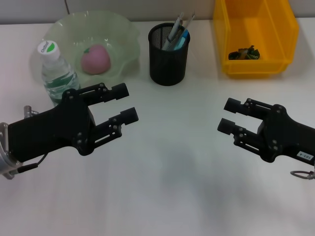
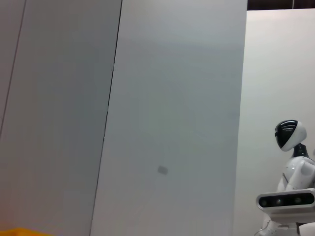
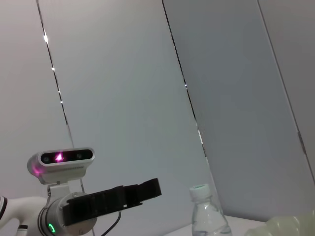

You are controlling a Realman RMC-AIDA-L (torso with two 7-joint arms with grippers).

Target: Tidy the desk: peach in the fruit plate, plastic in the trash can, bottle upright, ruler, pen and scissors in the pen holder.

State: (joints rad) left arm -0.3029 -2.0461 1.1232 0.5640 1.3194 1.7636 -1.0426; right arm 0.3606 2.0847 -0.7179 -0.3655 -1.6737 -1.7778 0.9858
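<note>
Grey wall panels [image 2: 172, 108], white robot [image 2: 293, 172]

Lighting the white table [image 1: 162, 196] evenly and brightly from overhead, casting only soft, faint shadows near its front edge. Glinting in small highlights along the wall panel seams [image 3: 53, 69] in the right wrist view. Blurring slightly in both wrist views, rendering pale walls flat and grey.

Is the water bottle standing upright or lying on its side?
Upright: the bottle stands on the table with its white cap on top, beside the fruit plate.
</note>
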